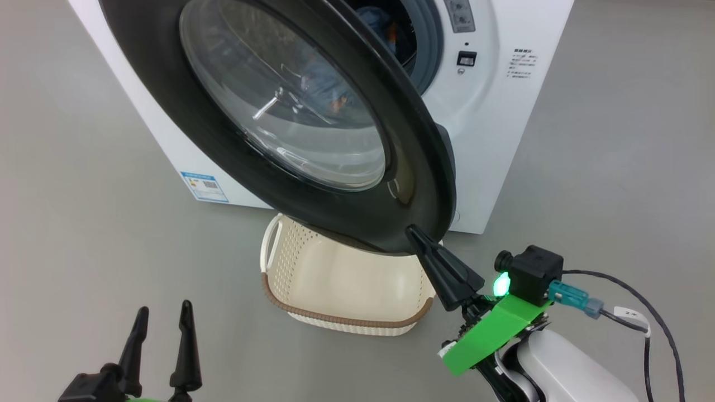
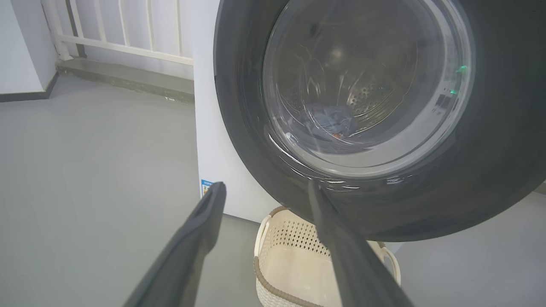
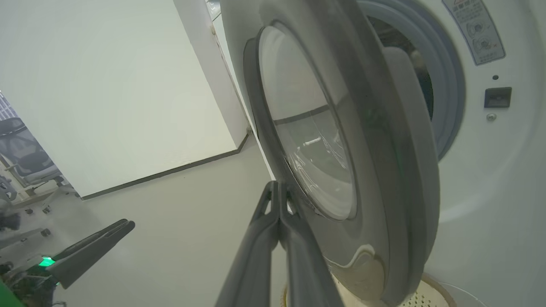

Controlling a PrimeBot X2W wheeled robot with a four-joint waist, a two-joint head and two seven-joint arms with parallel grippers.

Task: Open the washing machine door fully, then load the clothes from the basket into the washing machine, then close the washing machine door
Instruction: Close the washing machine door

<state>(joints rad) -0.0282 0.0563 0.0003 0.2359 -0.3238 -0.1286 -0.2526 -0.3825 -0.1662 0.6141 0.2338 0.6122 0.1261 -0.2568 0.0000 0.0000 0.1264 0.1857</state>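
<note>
Closest to me, my left claw point(image 1: 163, 308) hangs low with its fingers spread wide and nothing between them, parked clear of the work so it won't block the door's swing. My right claw point(image 1: 414, 230) is pressed together into a single point, and I set its tip at the lower edge of the washing machine door point(image 1: 285, 100), on the outer face, since a closed point makes a firm pusher. Whether it truly touches the rim, I can't be sure. The door stands partly open, its black rim overhanging the basket point(image 1: 290, 257), which sits bare on the floor point(image 1: 84, 223) just before the washing machine point(image 1: 491, 139). The clothes point(image 1: 380, 22) lie inside the drum, so I judge only the closing is left.
</note>
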